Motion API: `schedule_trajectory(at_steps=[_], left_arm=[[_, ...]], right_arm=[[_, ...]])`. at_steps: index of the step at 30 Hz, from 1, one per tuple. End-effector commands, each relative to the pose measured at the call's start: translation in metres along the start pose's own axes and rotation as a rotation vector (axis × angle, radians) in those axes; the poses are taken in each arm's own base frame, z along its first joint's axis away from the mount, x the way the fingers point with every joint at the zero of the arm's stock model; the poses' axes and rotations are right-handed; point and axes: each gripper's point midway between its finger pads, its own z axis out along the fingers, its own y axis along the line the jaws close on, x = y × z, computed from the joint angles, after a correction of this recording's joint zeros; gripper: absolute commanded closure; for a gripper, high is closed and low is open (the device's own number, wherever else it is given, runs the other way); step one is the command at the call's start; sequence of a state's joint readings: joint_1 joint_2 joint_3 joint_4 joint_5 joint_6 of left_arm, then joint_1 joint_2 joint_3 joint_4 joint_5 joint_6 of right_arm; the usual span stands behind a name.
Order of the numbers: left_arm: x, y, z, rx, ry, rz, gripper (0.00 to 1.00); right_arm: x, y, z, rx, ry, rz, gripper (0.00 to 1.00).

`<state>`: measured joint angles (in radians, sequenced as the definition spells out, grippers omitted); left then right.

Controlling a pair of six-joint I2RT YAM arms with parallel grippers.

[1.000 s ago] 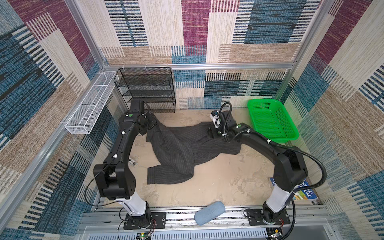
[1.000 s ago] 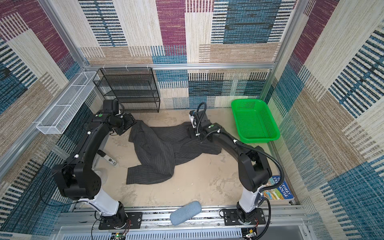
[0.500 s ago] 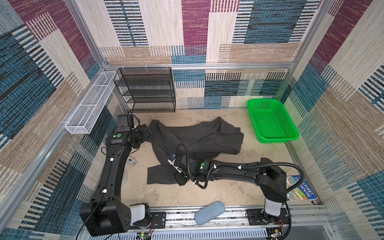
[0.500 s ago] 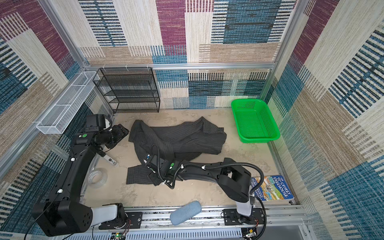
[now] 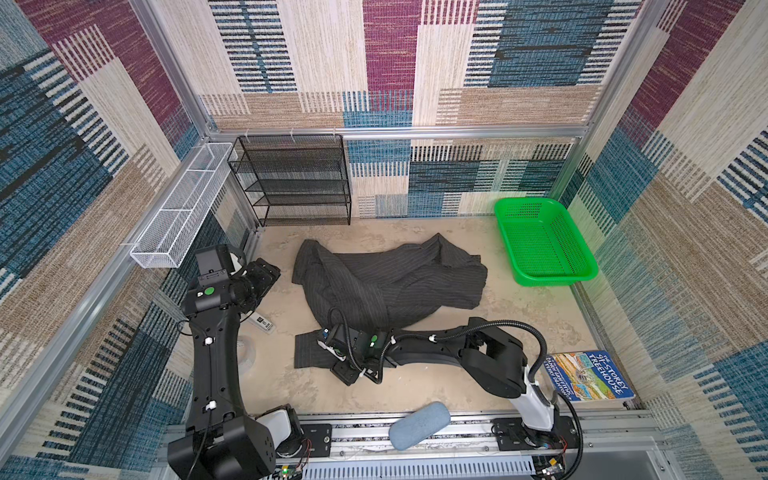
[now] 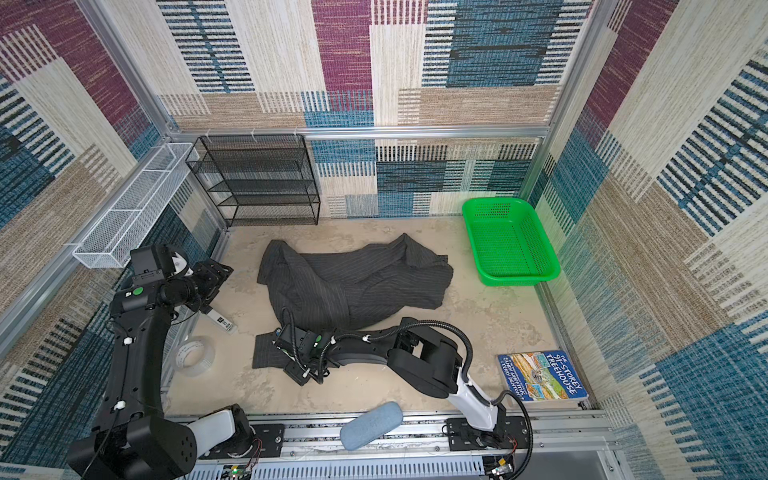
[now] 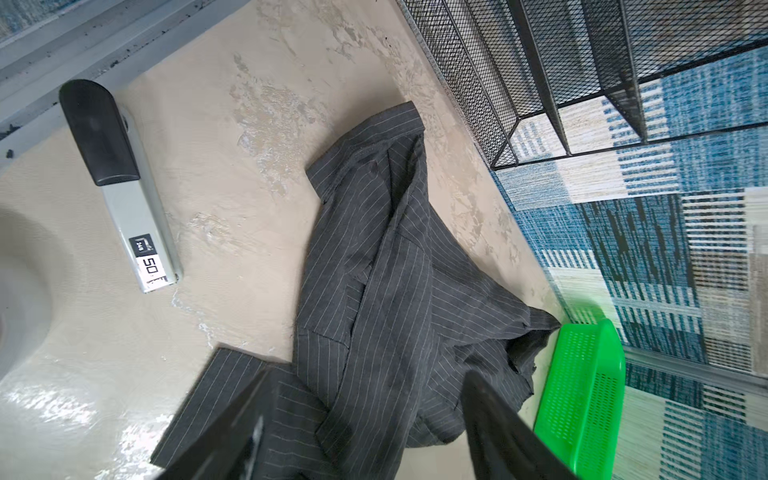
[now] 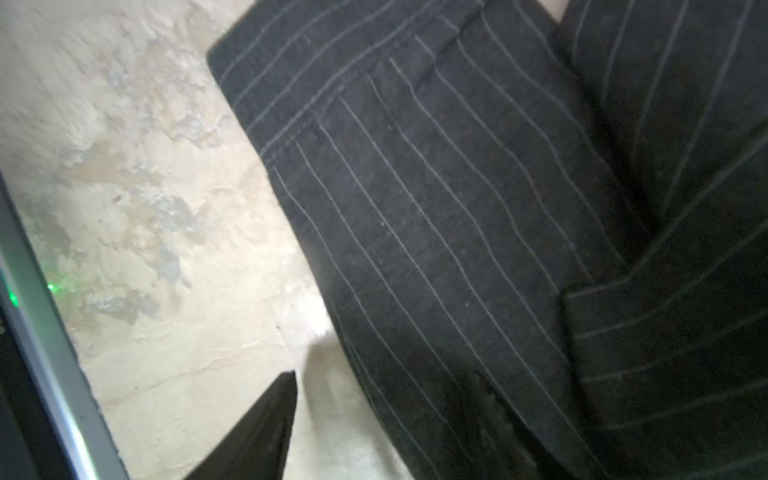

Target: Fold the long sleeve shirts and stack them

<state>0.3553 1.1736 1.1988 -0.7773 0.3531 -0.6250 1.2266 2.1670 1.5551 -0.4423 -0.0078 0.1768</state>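
In both top views the dark pinstriped shirt (image 5: 390,282) (image 6: 357,282) lies crumpled in the middle of the counter (image 5: 519,320), not yet folded. One sleeve (image 5: 309,353) trails out toward the near edge. The right arm stretches low and almost flat across the counter, with the right gripper (image 5: 338,368) down at that sleeve; I'd guess it means to pull it straight before any folding. The left arm stands tall at the left side, elbow high. The left gripper (image 5: 266,272) points toward the shirt but is well apart from it, likely awaiting its turn.

From the left wrist, the fingers (image 7: 232,419) are spread wide with nothing between them. Beyond lie the shirt, a stapler (image 7: 124,187) on bare counter, and a green basket (image 7: 582,395) at the far end.

From the right wrist, the sleeve's cuff (image 8: 299,79) fills the view. One finger (image 8: 257,432) sits over bare counter just beside the sleeve's edge. The other is hard to pick out against the dark cloth, yet the spacing suggests the jaws stand apart, astride the edge and not pinching it.
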Motion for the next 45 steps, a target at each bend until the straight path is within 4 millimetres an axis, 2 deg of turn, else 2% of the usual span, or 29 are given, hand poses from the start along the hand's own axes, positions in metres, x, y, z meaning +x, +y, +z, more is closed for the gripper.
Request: schedule_trajectory(at_steps=[1, 5, 7, 10, 12, 16, 19, 21, 24, 27, 30, 35, 37, 39, 41, 42, 45], left_arm=[[0.004, 0.000, -0.003, 0.035, 0.021, 0.007, 0.27], [0.004, 0.001, -0.004, 0.052, 0.017, -0.010, 0.28], [0.004, 0.002, -0.004, 0.056, 0.017, -0.014, 0.28], [0.003, 0.002, -0.003, 0.062, 0.016, -0.018, 0.28], [0.001, 0.002, -0.004, 0.067, 0.016, -0.021, 0.29], [0.000, -0.001, -0.007, 0.084, 0.012, -0.021, 0.29], [0.001, -0.006, -0.008, 0.113, 0.019, -0.021, 0.29], [0.003, -0.009, -0.008, 0.131, 0.023, -0.024, 0.29], [0.007, -0.009, -0.005, 0.151, 0.038, -0.040, 0.29], [0.013, -0.008, 0.000, 0.164, 0.065, -0.057, 0.29], [0.020, -0.005, 0.006, 0.160, 0.091, -0.060, 0.30], [0.040, -0.007, 0.014, 0.145, 0.134, -0.038, 0.30], [0.050, -0.010, 0.017, 0.141, 0.152, -0.021, 0.30], [0.060, -0.014, 0.019, 0.137, 0.171, 0.001, 0.30], [0.072, -0.018, 0.022, 0.134, 0.198, 0.023, 0.29], [0.079, -0.020, 0.024, 0.133, 0.212, 0.037, 0.29], [0.098, -0.023, 0.027, 0.116, 0.250, 0.078, 0.26]], right_arm=[[0.011, -0.002, 0.011, 0.012, 0.043, 0.001, 0.38], [0.016, -0.018, 0.015, 0.104, 0.052, 0.015, 0.78], [0.011, -0.025, 0.008, 0.134, 0.037, 0.023, 0.90], [-0.006, -0.034, -0.013, 0.161, -0.014, 0.043, 0.97], [-0.023, -0.038, -0.035, 0.159, -0.057, 0.059, 1.00], [-0.066, -0.062, -0.099, 0.180, -0.181, 0.078, 1.00], [-0.094, -0.106, -0.147, 0.242, -0.262, 0.106, 0.99], [-0.112, -0.148, -0.177, 0.286, -0.325, 0.138, 0.99], [-0.140, -0.208, -0.208, 0.361, -0.419, 0.162, 0.98], [-0.170, -0.265, -0.223, 0.444, -0.506, 0.173, 0.98], [-0.197, -0.320, -0.230, 0.486, -0.588, 0.204, 0.99], [-0.236, -0.402, -0.246, 0.569, -0.756, 0.208, 0.96], [-0.240, -0.436, -0.260, 0.622, -0.840, 0.231, 0.90], [-0.232, -0.470, -0.269, 0.667, -0.900, 0.280, 0.71], [-0.218, -0.488, -0.270, 0.670, -0.898, 0.319, 0.49], [-0.210, -0.491, -0.268, 0.672, -0.867, 0.336, 0.43], [-0.181, -0.489, -0.260, 0.691, -0.728, 0.390, 0.33]])
